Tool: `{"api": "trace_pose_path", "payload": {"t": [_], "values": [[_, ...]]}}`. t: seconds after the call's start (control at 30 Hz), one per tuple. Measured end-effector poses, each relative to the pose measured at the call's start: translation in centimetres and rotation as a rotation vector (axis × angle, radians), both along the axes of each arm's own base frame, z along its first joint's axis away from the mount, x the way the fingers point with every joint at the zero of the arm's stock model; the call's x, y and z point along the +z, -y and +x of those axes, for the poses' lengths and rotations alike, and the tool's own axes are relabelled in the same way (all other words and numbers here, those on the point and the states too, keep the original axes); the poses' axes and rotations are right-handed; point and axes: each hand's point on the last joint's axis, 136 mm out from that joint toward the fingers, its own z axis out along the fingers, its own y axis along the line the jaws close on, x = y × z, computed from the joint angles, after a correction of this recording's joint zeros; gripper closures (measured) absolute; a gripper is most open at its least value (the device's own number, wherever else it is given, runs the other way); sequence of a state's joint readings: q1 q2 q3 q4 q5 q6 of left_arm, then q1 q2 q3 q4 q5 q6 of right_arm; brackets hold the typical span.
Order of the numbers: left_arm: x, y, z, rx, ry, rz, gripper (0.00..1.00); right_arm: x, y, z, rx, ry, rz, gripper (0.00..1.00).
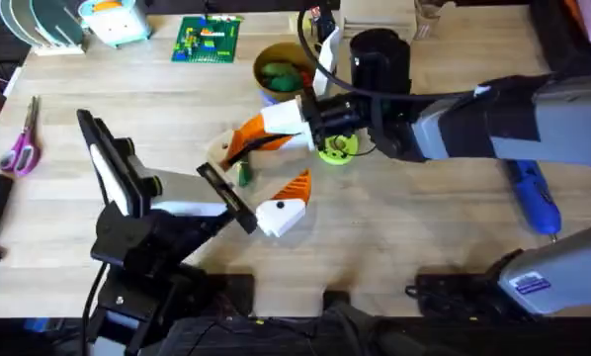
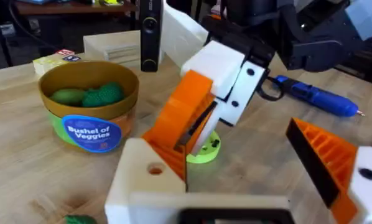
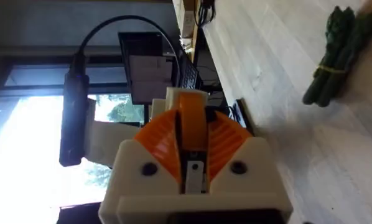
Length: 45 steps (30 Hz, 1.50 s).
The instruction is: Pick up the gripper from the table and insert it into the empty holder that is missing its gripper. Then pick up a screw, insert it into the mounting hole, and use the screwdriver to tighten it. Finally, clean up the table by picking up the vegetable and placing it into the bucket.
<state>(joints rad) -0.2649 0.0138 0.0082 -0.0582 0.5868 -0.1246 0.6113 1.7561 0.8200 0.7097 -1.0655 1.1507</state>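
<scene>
The task appears to be in its first step. The right gripper reaches to the middle of the surface. Its orange fingers are pressed together, apparently pinching the orange gripper piece, with the tips at the empty white holder of the left gripper. The left gripper is spread wide. I cannot tell if the piece is fully seated.

The mounting hole in the holder looks empty, so I judge that the screw step is not yet done. The blue screwdriver lies untouched near the right edge. The asparagus bundle lies on the surface near the holder, not in the bucket, which stands toward the far edge.
</scene>
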Motion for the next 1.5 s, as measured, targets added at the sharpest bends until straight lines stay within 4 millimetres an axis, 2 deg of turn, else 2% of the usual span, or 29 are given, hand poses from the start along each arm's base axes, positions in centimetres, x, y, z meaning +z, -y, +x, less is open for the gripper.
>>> {"api": "trace_pose_path", "payload": {"t": [0.37,0.7,0.8,0.93,1.2,1.37,1.5], "values": [[0.1,0.5,-0.5,-0.039,0.008,0.003,0.008,-0.1,0.4,0.1,0.01,0.0,0.001,0.609],[0.1,0.7,-0.8,-0.057,0.01,0.004,0.008,-0.7,0.6,0.2,0.017,-0.007,-0.004,0.338],[0.1,0.7,-0.8,-0.057,0.01,0.004,0.009,-0.7,0.8,0.6,0.008,0.012,-0.001,0.153],[0.1,0.7,-0.8,-0.057,0.01,0.004,0.008,-0.6,2.0,2.4,-0.046,0.051,0.004,0.129],[0.1,0.7,-0.8,-0.058,0.01,0.004,0.008,-0.2,5.8,7.4,-0.184,0.13,-0.018,0.117],[0.1,0.7,-0.8,-0.058,0.01,0.004,0.009,0.7,8.5,8.9,-0.257,0.151,-0.133,0.114],[0.1,0.7,-0.8,-0.058,0.01,0.004,0.007,1.7,10.7,8.8,-0.295,0.233,-0.265,0.113]]}}
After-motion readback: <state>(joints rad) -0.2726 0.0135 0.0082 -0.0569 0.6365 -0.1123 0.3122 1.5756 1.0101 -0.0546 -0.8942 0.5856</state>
